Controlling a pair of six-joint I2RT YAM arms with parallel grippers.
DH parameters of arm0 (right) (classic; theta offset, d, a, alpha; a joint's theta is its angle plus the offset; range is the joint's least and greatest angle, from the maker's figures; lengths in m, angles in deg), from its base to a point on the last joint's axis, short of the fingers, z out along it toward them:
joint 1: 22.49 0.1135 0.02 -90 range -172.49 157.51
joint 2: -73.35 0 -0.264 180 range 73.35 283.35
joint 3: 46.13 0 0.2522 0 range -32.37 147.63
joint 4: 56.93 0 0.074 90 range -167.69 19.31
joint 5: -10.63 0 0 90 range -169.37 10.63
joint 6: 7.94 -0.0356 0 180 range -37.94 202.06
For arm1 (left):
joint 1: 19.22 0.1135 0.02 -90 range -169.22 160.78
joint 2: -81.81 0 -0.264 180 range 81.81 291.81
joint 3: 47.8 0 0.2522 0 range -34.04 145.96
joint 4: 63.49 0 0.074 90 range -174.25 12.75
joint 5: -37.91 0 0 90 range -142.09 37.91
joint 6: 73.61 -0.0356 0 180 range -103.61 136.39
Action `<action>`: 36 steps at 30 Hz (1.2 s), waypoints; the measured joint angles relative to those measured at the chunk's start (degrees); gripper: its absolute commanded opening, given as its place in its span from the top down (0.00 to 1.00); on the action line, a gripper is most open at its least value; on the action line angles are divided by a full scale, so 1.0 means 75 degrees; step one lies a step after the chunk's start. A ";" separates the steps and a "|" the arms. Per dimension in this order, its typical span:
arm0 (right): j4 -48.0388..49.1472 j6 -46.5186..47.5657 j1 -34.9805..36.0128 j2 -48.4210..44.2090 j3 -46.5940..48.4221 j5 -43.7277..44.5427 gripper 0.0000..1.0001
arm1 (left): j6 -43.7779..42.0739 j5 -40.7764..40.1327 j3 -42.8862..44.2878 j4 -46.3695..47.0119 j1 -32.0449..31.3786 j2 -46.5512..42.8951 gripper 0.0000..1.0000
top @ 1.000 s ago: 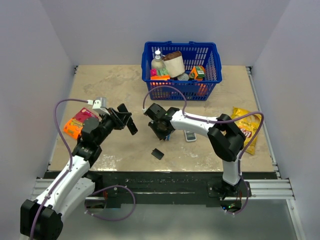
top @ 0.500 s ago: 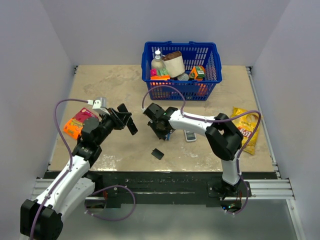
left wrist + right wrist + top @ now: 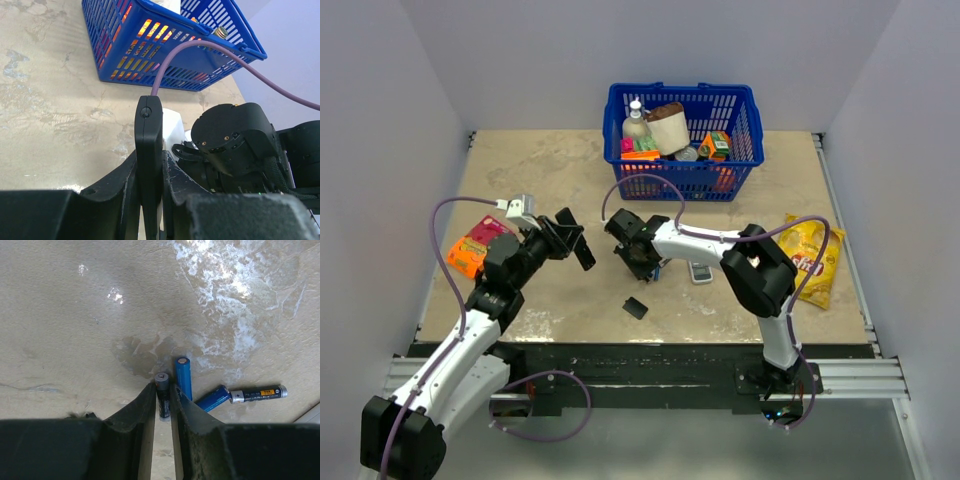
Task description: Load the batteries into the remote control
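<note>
My left gripper (image 3: 568, 240) is shut on the black remote control (image 3: 148, 135) and holds it edge-up above the table, left of centre. My right gripper (image 3: 640, 262) is down at the table, shut on a dark battery (image 3: 161, 379) between its fingertips. Two blue batteries (image 3: 183, 376) (image 3: 213, 398) and a black-and-silver one (image 3: 260, 392) lie on the table just right of the right gripper's fingers. The small black back cover (image 3: 636, 307) lies on the table in front of the right gripper.
A blue basket (image 3: 734, 165) full of groceries stands at the back centre. A white-grey remote (image 3: 701, 271) lies under the right forearm. A yellow chip bag (image 3: 812, 262) is at the right, and an orange packet (image 3: 473, 247) is at the left.
The right gripper and forearm have shifted slightly to the left at the batteries. The left arm with the remote has not moved.
</note>
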 measured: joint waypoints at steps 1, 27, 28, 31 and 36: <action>0.0000 0.0009 0.0000 0.0003 0.0003 0.0000 0.79 | 0.0000 -0.0003 0.0000 0.0000 0.0000 0.0003 1.00; 0.0085 0.0119 0.0087 -0.1250 -0.0251 -0.0303 0.97 | 0.0606 0.0047 -0.0099 0.0554 0.0000 0.0038 1.00; 0.0189 0.0117 0.0087 -0.1565 -0.0323 -0.0289 0.98 | 0.0664 0.0058 -0.0119 0.0606 0.0000 0.0038 1.00; 0.0475 0.0114 0.0087 -0.2410 -0.0472 -0.0189 0.98 | 0.0848 0.0087 -0.0216 0.0906 0.0000 0.0041 1.00; 0.1300 0.0067 0.0087 -0.3713 -0.0854 -0.0111 0.98 | 0.1384 0.0137 -0.0481 0.1513 0.0000 0.0099 1.00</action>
